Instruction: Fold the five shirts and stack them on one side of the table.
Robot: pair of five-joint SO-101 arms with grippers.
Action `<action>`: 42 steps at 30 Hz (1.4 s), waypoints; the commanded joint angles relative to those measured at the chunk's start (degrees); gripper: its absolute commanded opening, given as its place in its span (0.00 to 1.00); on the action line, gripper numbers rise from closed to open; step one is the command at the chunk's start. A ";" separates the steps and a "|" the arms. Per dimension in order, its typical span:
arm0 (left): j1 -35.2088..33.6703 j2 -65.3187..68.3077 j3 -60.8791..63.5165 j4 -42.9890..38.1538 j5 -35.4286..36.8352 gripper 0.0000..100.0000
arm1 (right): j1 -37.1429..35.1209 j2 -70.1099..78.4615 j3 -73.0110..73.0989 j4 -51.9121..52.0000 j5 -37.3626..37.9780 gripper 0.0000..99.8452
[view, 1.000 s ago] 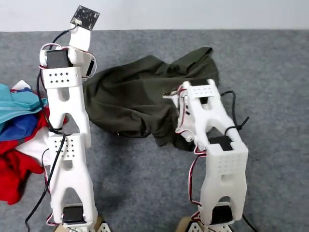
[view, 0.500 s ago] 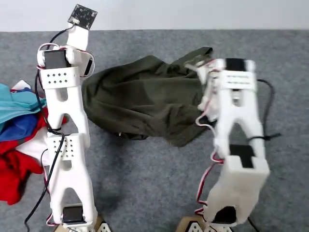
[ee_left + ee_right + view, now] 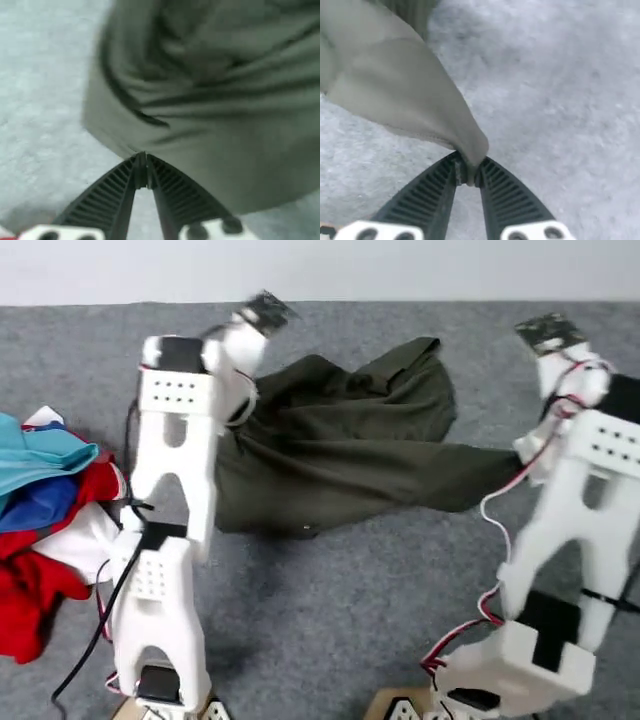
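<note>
Left: the left pincer (image 3: 141, 159) is shut but empty, above the edge of the shirt (image 3: 210, 100); cloth is bunched just past its tips in creases
Right: the right pincer (image 3: 468, 170) is clamped on a corner of the shirt, a small fold of cloth being nipped between its tips; bare table (image 3: 560, 90) is seen beyond them
Shirt: it is held only at its right end, by the right pincer, while its collar part is left lying on the table, off to the far side
Change, right: a second ago this arm is set over the shirt's right edge; now it is swung well out to its own side, and the corner is dragged along into a long tongue
Change, left: this arm is shifted inward, toward the right pincer, while the shirt's edge is drawn along by the right pincer's pull
Pile (image 3: 45, 510): the other shirts are heaped well apart from the left pincer, on its outer side, and are not disturbed
Meaning: the crumpled shirt is being pulled flat, which is judged to be the spreading step; no fold is made yet and nothing is stacked, so the task is judged to be near its start
Risk: the right hold is thin and could be lost if more pull is applied
</note>
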 commanded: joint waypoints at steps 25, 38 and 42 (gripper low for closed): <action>8.79 6.77 22.29 1.05 -6.77 0.07 | 7.08 -4.53 -3.60 2.15 0.26 0.01; 2.46 0.00 -3.74 -3.34 -2.20 0.00 | 7.16 -7.43 -3.34 2.15 0.35 0.01; 2.55 0.18 -3.91 -7.38 2.46 0.01 | 7.25 -7.43 -3.34 2.07 0.26 0.01</action>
